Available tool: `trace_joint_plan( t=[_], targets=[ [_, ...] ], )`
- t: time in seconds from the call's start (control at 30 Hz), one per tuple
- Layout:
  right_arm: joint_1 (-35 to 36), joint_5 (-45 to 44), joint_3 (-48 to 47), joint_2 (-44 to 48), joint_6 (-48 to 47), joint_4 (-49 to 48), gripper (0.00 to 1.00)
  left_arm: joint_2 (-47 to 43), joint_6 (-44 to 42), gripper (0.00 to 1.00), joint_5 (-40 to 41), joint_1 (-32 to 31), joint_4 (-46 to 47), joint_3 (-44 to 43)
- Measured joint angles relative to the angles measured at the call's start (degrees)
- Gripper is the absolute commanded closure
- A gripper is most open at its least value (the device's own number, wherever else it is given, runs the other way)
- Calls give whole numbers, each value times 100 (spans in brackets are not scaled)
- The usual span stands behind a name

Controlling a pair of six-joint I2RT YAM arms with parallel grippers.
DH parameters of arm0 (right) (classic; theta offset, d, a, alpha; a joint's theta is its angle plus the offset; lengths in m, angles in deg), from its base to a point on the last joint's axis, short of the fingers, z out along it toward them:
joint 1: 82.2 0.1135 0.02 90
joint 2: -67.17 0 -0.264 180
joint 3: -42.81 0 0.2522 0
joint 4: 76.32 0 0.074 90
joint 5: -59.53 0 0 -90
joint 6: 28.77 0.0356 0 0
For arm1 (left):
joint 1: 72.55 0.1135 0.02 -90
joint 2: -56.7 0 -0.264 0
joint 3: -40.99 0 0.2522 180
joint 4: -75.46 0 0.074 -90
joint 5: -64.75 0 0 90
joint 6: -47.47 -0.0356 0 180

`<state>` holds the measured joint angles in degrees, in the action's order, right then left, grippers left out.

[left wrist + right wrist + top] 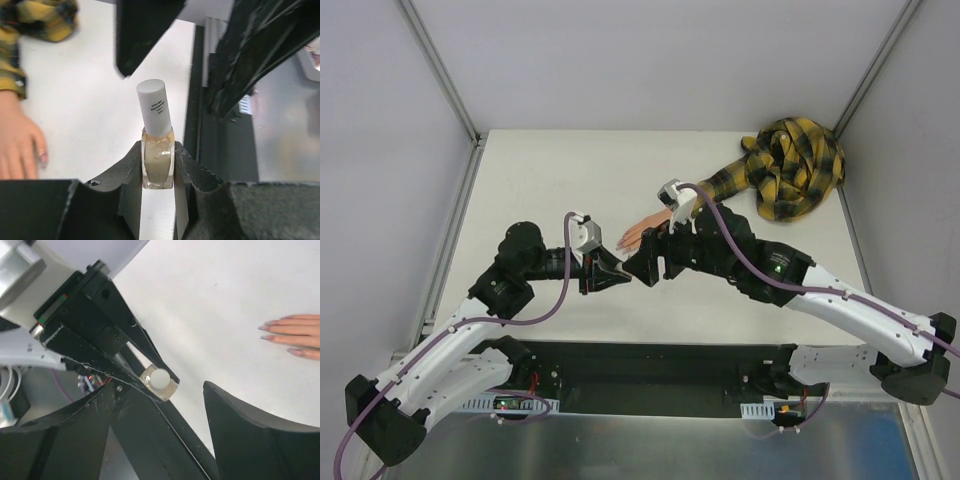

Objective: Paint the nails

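A peach mannequin hand [638, 236] lies flat on the table, its yellow-black plaid sleeve [790, 165] bunched at the back right. Its pale pink nails [265, 328] show at the right of the right wrist view; one nail [43, 158] shows in the left wrist view. My left gripper [619, 277] is shut on a small beige polish bottle [158, 162] with a white cap [155, 107], held above the table just in front of the hand. My right gripper [636, 269] is open, its fingers [142, 35] straddling the cap [161, 378] without touching it.
The white table [540, 180] has grey walls on three sides. A black strip [650, 375] with the arm bases runs along the near edge. The two grippers meet tip to tip near the table's middle.
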<state>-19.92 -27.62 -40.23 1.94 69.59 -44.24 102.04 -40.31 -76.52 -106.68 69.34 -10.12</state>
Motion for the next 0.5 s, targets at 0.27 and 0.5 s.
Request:
trace_joint_plan(
  t=[0.27, 0.5],
  targets=[
    [658, -1812, -1130, -654, 564, 999, 37, -205, -286, 100, 1110, 4, -101, 0],
    [658, -2229, -1392, -1384, 780, 1178, 58, -249, -334, 100, 1290, 4, -146, 0]
  ],
)
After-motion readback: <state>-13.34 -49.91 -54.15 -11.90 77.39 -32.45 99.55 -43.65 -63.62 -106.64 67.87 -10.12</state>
